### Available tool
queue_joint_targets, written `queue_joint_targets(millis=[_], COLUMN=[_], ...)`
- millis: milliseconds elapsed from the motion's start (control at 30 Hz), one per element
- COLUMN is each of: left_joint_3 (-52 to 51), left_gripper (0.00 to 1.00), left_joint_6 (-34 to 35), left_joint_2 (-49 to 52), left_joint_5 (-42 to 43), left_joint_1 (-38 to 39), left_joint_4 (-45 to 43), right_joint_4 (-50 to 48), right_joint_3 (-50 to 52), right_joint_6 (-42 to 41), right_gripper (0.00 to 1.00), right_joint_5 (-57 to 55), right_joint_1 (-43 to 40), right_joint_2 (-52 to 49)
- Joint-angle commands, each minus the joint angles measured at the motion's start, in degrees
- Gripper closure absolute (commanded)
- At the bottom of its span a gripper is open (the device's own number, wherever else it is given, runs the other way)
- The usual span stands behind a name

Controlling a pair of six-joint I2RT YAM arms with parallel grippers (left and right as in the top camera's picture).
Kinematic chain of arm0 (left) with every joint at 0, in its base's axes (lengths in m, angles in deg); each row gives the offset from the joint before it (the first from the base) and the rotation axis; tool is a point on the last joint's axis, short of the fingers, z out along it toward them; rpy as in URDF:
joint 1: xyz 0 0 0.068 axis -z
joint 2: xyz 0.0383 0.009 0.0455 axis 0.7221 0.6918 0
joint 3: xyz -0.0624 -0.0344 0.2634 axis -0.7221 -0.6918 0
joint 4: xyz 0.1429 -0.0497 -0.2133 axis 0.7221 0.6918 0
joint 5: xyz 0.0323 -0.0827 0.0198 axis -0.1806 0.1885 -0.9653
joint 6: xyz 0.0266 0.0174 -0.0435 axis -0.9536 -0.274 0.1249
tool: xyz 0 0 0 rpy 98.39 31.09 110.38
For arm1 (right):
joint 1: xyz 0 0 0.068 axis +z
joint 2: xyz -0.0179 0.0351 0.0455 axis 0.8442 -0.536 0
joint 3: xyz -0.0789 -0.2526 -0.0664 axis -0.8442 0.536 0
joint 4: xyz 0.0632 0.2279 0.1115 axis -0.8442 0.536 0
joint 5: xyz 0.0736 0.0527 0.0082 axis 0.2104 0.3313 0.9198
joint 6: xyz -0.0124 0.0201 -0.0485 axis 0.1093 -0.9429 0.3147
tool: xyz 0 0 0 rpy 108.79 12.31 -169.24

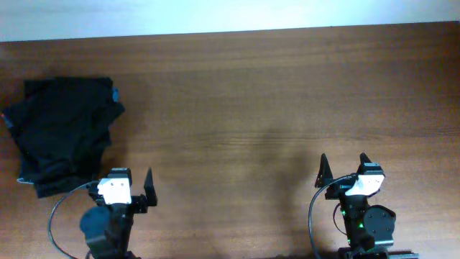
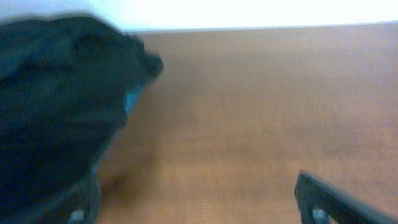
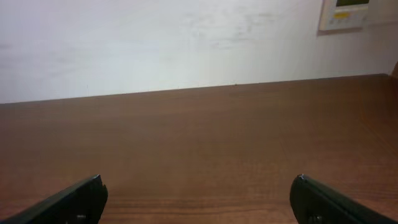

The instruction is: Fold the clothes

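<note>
Black clothes (image 1: 61, 133) are stacked at the counter's (image 1: 251, 108) far-left edge. The left end effector (image 1: 131, 185) and right end effector (image 1: 343, 171) are shown released and empty. Several layers could be pinched together, the stack being bunched.

A brown wooden table (image 1: 251, 108) spans the view; beyond its far edge rises a white wall (image 3: 155, 43) (pale panel (image 3: 349, 14) mounted at right)

Nothing written can be read in any view: the white wall panel (image 3: 357, 14) carries a small greenish display and a yellow mark, both too small and blurred to make out.
</note>
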Motion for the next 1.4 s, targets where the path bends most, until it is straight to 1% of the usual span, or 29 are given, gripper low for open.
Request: queue_joint_targets(millis=[0,67,200,267,333,400,533,633,733,800,900,1067,1200,1367], left_joint_3=[-6.8,-6.8,-6.8,-6.8,-6.8,-6.8,-6.8,-6.8,-6.8,-6.8,-6.8,-6.8,-6.8,-6.8], left_gripper=[0.01,0.01,0.01,0.01,0.01,0.01,0.01,0.01,0.01,0.01,0.01,0.01,0.01,0.01], left_joint_6=[0.5,-0.4,-0.4,-2.6,-4.7,-4.8,-4.8,-4.8,-4.9,-4.9,-4.8,-4.8,-4.6,-4.6], left_joint_2=[-4.2,-5.4,-7.6,-9.2,-10.6,-12.3,-13.7,-13.9,-13.9,-13.9,-13.9,-14.0,-13.7,-14.0], left_joint_5=[0.7,-0.1,-4.4,-6.2,-6.2,-5.6,-2.8,-0.8,-1.8,-2.1,-2.2,-2.5,-5.1,-4.3], left_joint_1=[-0.1,-0.2,-0.2,-0.2,-0.2,-0.1,0.5,2.7,5.7,6.6,6.7,6.8,6.8,7.1], left_joint_4=[-12.1,-14.6,-19.1,-22.1,-25.2,-27.6,-27.9,-31.5,-33.1,-32.0,-25.9,-7.4,-7.4,-7.6], right_joint_4=[0.3,0.3,0.3,0.3,0.4,0.3,0.4,0.3,0.3,0.4,0.4,0.4,0.4,0.3], right_joint_3=[0.3,0.3,0.3,0.3,0.3,0.3,0.3,0.3,0.3,0.3,0.3,0.3,0.3,0.3], right_joint_6=[-0.4,-0.4,-0.4,-0.4,-0.4,-0.4,-0.4,-0.4,-0.4,-0.4,-0.4,-0.4,-0.4,-0.4], right_gripper=[0.01,0.01,0.01,0.01,0.01,0.01,0.01,0.01,0.01,0.01,0.01,0.01,0.01,0.01], right_joint_5=[0.1,0.1,0.1,0.1,0.1,0.1,0.1,0.1,0.1,0.1,0.1,0.1,0.1,0.1], right_joint_1=[0.0,0.0,0.0,0.0,0.0,0.0,0.0,0.0,0.0,0.0,0.0,0.0,0.0,0.0], right_joint_2=[0.4,0.4,0.4,0.4,0.4,0.4,0.4,0.4,0.4,0.4,0.4,0.4,0.4,0.4])
